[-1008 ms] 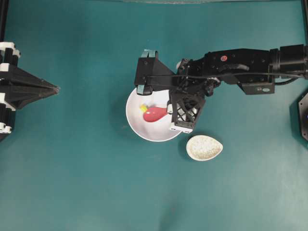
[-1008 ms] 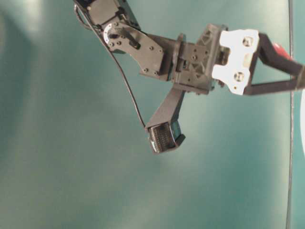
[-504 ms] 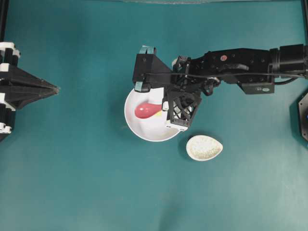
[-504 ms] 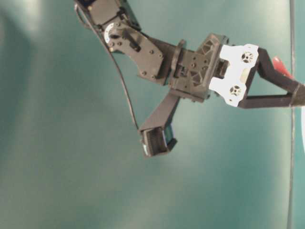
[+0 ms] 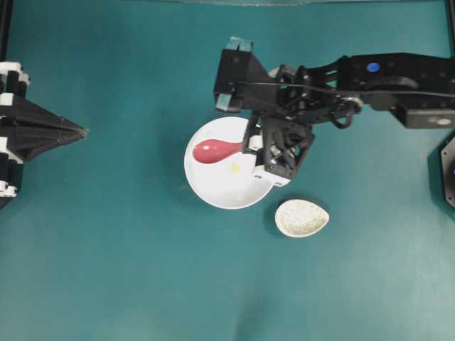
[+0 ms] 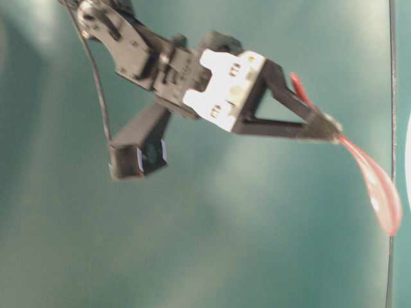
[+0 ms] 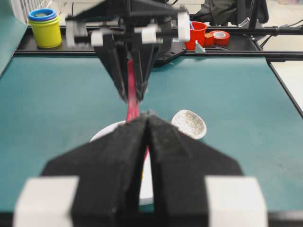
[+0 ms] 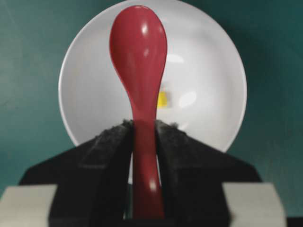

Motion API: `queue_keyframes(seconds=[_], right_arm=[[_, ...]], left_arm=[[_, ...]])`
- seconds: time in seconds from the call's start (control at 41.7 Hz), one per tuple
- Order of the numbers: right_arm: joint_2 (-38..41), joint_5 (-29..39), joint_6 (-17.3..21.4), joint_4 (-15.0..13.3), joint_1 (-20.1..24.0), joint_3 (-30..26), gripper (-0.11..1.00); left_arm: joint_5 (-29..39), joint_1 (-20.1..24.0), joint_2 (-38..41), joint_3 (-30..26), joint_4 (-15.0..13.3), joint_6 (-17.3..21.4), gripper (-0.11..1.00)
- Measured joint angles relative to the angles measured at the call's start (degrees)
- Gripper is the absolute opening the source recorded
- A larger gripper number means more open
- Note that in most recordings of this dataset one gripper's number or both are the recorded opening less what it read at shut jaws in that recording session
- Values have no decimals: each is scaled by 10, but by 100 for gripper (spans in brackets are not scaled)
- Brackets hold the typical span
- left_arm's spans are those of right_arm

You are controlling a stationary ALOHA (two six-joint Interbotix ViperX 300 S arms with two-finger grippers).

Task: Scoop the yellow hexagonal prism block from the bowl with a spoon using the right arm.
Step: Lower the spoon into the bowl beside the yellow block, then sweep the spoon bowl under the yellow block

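Note:
My right gripper (image 5: 249, 145) is shut on the handle of the pinkish-red spoon (image 5: 210, 150). The spoon's head hangs over the upper left of the white bowl (image 5: 206, 190) and carries nothing. In the right wrist view the fingers (image 8: 111, 142) clamp the spoon (image 8: 138, 45) from both sides. The yellow block (image 8: 162, 99) lies on the bowl (image 8: 210, 61) floor just right of the spoon's neck, and overhead the block (image 5: 234, 168) sits near the bowl's middle. The table-level view shows the spoon (image 6: 379, 189) tilted down from the gripper (image 6: 324, 125). My left gripper (image 5: 83, 132) rests shut at the far left, holding nothing.
A small speckled beige dish (image 5: 302, 217) sits just right of and below the bowl. In the left wrist view, stacked yellow and blue cups (image 7: 45, 26) and red cups (image 7: 198, 34) stand beyond the table's far edge. Teal table surface surrounds the bowl.
The spoon swept left across the bowl, passing the block, then rose and tilted. The block shifted from the spoon's left to right of its neck. The left arm stayed still.

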Motion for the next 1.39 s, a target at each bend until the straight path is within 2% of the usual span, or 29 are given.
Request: queue_keyframes(seconds=[0.384, 0.6, 1.104, 1.392], right_arm=[[-28, 104, 65, -1, -18, 11, 22], [-27, 174, 76, 0, -25, 4, 22], [78, 353, 76, -1, -34, -128, 22], [128, 383, 76, 0, -34, -164, 22]], left_arm=[[0, 0, 0, 0, 0, -1, 0], [0, 0, 0, 0, 0, -2, 0], [0, 0, 0, 0, 0, -2, 0], [0, 0, 0, 0, 1, -2, 0]])
